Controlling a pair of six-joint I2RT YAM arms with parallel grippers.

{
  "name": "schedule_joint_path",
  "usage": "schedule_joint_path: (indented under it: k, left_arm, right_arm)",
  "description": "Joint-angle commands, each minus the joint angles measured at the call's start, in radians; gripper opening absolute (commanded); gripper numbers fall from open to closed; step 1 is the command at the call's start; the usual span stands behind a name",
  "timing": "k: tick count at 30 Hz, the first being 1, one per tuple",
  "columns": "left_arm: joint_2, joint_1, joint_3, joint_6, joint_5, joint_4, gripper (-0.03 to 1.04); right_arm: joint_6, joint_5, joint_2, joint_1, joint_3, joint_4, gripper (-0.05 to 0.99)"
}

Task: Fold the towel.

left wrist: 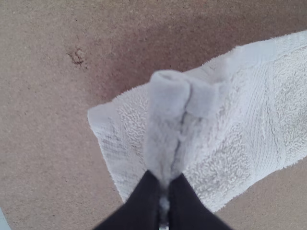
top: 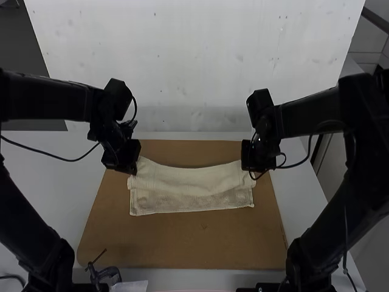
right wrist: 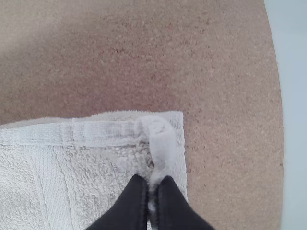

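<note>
In the high view my left gripper (top: 126,165) is at the far left corner of the white towel (top: 192,201), and my right gripper (top: 250,164) is at its far right corner. The towel's far edge sags slightly between them, its upper layer lying over a lower one. The left wrist view has the left gripper (left wrist: 164,191) shut on a pinched, raised fold of the towel (left wrist: 216,191). In the right wrist view the right gripper (right wrist: 152,194) is shut on a bunched corner of the towel (right wrist: 96,167).
A brown board (top: 182,243) lies under the towel on the white table (top: 45,182). At the board's near left is a small dark clamp-like object (top: 106,275), with a pale sheet (top: 130,286) beside it.
</note>
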Motion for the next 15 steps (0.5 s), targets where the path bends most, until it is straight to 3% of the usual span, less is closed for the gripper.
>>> schedule_joint_path:
  k: [1,5,15]
  left_arm:
    - [-0.032,-0.023,-0.061,-0.029,-0.006,0.015,0.01]
    - [-0.06,-0.025,-0.118,-0.034,-0.022,0.031,0.0]
    - [0.019,-0.02,-0.148,-0.034,-0.078,0.189,0.01]
  right_arm:
    - [-0.015,0.016,-0.042,0.021,-0.042,0.02,0.01]
    - [-0.015,0.018,-0.062,0.026,-0.076,0.049,0.01]
    - [-0.014,0.05,0.033,0.015,-0.071,0.178,0.01]
